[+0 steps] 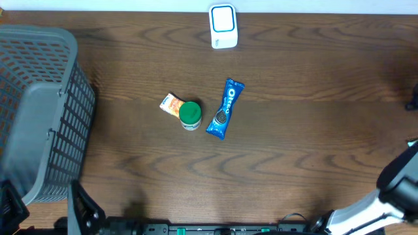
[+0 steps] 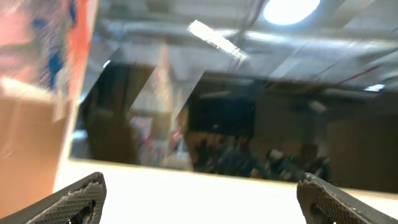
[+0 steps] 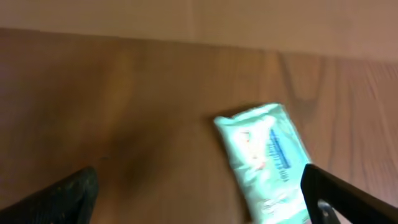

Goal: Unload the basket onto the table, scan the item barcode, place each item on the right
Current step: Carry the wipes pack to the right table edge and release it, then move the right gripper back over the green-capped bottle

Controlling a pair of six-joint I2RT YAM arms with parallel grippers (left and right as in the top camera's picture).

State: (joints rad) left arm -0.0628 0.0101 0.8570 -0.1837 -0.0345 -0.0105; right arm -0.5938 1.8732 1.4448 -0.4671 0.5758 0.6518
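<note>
A white and blue barcode scanner (image 1: pixel 223 26) stands at the table's far edge. Mid-table lie a blue Oreo pack (image 1: pixel 225 108), a jar with a green lid (image 1: pixel 191 115) and a small orange packet (image 1: pixel 172 104) touching the jar. In the right wrist view a pale green soft packet (image 3: pixel 264 158) lies on the wood. My right gripper (image 3: pixel 199 177) is open above it, and the packet's end is near the right-hand finger (image 3: pixel 339 196). My left gripper (image 2: pixel 200 186) is open, holds nothing and points up at the room.
A large grey mesh basket (image 1: pixel 39 111) fills the table's left side. The right arm (image 1: pixel 398 186) enters at the lower right corner, the left arm's base (image 1: pixel 81 212) at the lower left. Only a small corner of the green packet shows in the overhead view.
</note>
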